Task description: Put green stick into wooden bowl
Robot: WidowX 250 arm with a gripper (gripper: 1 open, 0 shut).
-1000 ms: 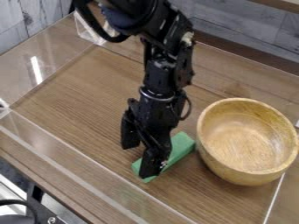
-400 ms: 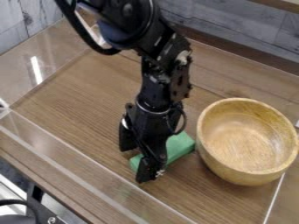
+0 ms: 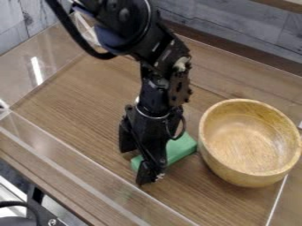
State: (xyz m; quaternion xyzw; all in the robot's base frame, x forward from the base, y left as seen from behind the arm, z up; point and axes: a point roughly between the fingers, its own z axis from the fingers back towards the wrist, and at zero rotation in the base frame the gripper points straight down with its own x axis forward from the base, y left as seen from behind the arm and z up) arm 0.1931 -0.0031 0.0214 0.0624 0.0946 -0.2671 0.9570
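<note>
On the wooden table [image 3: 83,106], near the front edge: a black gripper [image 3: 140,157] set down over a green stick [image 3: 175,148], with a wooden bowl [image 3: 249,141] just to the right.

At the very front a clear plastic barrier [image 3: 71,168] runs along the table's edge. Just behind it the gripper points steeply down with its jaws spread wide, one finger [image 3: 127,137] on the left and the other nearer the front; they straddle the near end of the green stick, though no squeeze on it shows. The stick lies flat on the table, its far end poking out to the right of the fingers, just beside the bowl's outer wall but outside it. The bowl stands upright, its hollow showing only bare wood. Farther back the black arm [image 3: 160,75] rises and bends up to the left.
</note>
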